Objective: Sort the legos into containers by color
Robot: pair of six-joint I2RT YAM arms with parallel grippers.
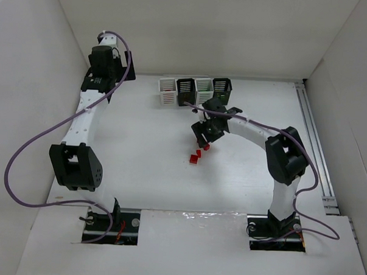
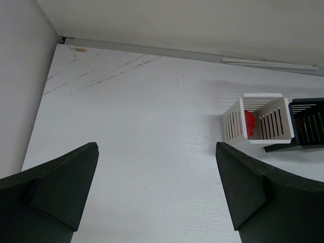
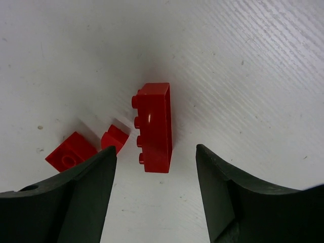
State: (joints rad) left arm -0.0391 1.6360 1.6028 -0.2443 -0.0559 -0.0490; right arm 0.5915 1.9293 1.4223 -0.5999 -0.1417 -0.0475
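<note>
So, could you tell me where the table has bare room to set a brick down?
The widest bare patch lies between the left arm and the red legos, in front of the leftmost white bin. Another runs from the right arm to the rail. It is crowded around those legos, under the right end effector.

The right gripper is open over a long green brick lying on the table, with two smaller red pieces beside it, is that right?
No, the long brick is red, not green; the right wrist view shows it. The right gripper is open over it, with two smaller red pieces beside it.
</note>
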